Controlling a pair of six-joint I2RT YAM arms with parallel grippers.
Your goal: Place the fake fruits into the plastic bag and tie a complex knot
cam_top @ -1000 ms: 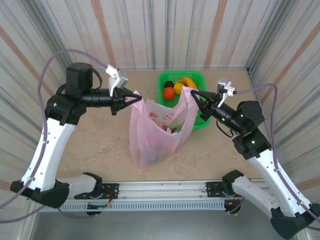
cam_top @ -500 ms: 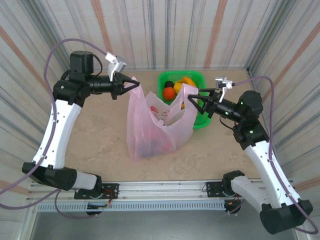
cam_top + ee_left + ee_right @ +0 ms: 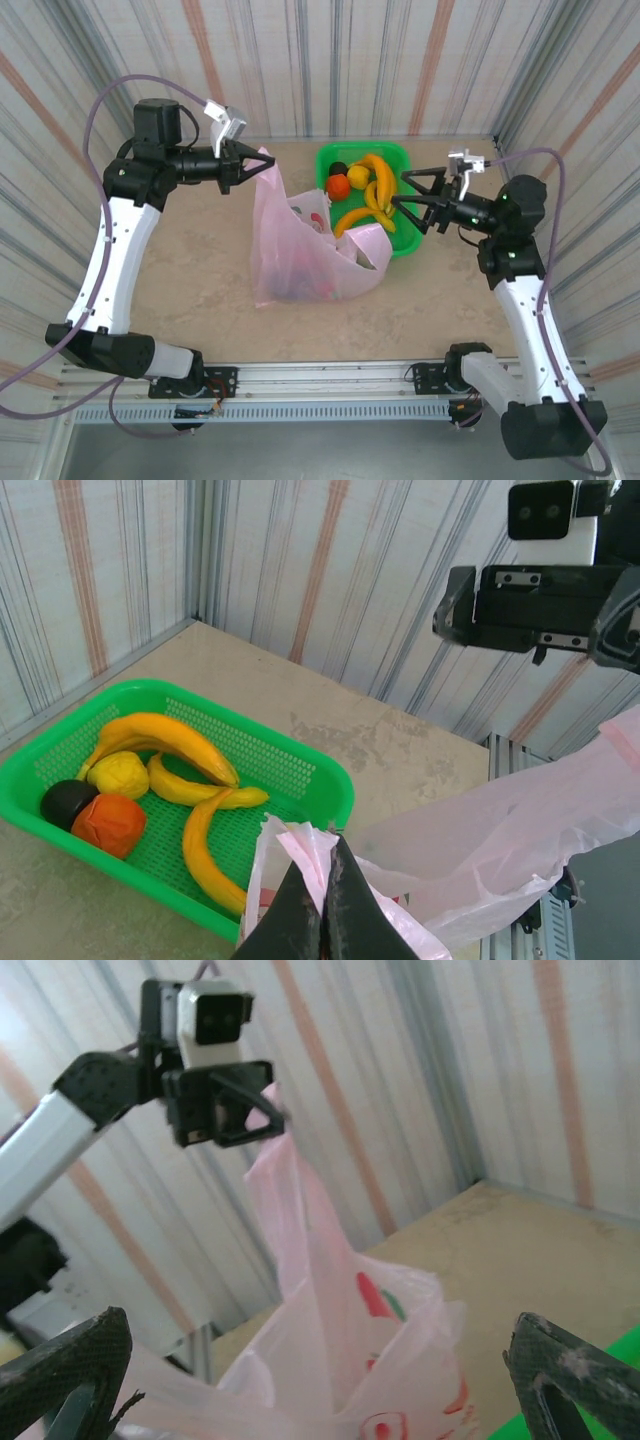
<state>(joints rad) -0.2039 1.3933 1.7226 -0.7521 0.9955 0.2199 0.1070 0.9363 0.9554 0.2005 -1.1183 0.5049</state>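
Observation:
The pink plastic bag (image 3: 300, 255) stands on the table, its left handle held up and its right side slumped low. My left gripper (image 3: 252, 165) is shut on that handle (image 3: 305, 852), with the pink film pinched between its dark fingers (image 3: 345, 910). My right gripper (image 3: 402, 190) hangs open over the basket's right side, apart from the bag, with nothing in it. From the right wrist view the bag (image 3: 340, 1330) stands ahead between wide-spread fingers (image 3: 75, 1355). Bananas (image 3: 372, 190), an orange fruit (image 3: 338, 186) and a dark round one (image 3: 68, 798) lie in the basket. Dark and red shapes (image 3: 300, 290) show through the bag.
The green mesh basket (image 3: 405, 243) sits at the back centre, just behind the bag's right side. Striped walls close in the table on three sides. A metal rail (image 3: 320, 380) runs along the near edge between the arm bases. Bare tabletop lies to the left of the bag.
My right gripper has opened, let go of the bag's right handle and drawn back to the right. That side of the bag has dropped. The left gripper still holds its handle up.

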